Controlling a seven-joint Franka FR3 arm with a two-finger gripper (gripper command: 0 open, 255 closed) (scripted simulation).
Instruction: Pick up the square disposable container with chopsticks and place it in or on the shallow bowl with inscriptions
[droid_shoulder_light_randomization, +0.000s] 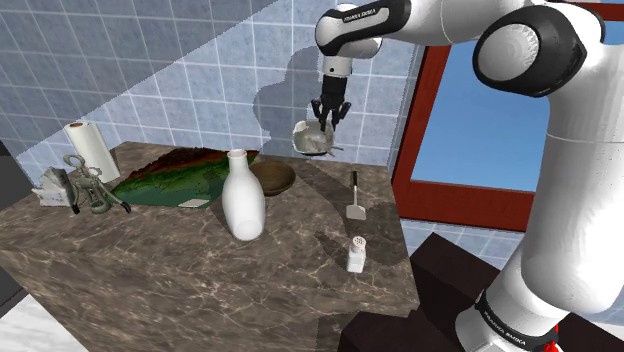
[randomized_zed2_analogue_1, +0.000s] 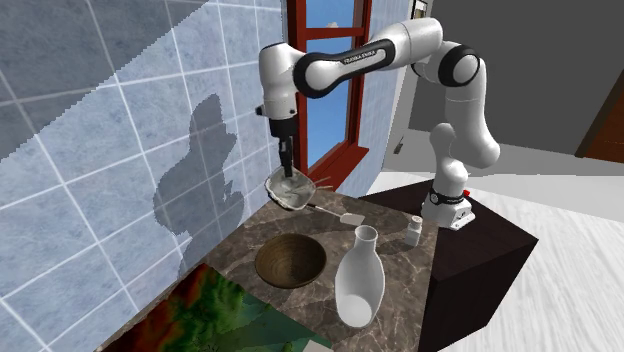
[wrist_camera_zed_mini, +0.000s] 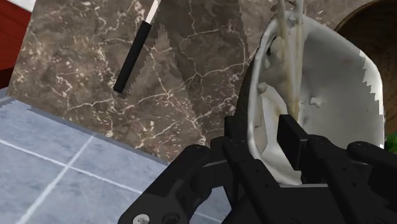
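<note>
Gripper (wrist_camera_zed_mini: 264, 137), clamped on one wall of the tilted white container (wrist_camera_zed_mini: 331, 89), risks spilling the chopsticks (wrist_camera_zed_mini: 294, 70) or losing grip before the brown bowl (droid_shoulder_light_randomization: 272, 178).

Polished veined marble counter (droid_shoulder_light_randomization: 200, 270), glossy white vase (droid_shoulder_light_randomization: 243, 205), lumpy white container (wrist_camera_zed_mini: 331, 76).

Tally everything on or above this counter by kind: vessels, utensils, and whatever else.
Vessels: 4 (container held in the gripper, bottle, bowl, shaker)
Utensils: 2 (spatula, corkscrew)
Other: 3 (paper towel roll, green mat, small pale box)
Total: 9
</note>
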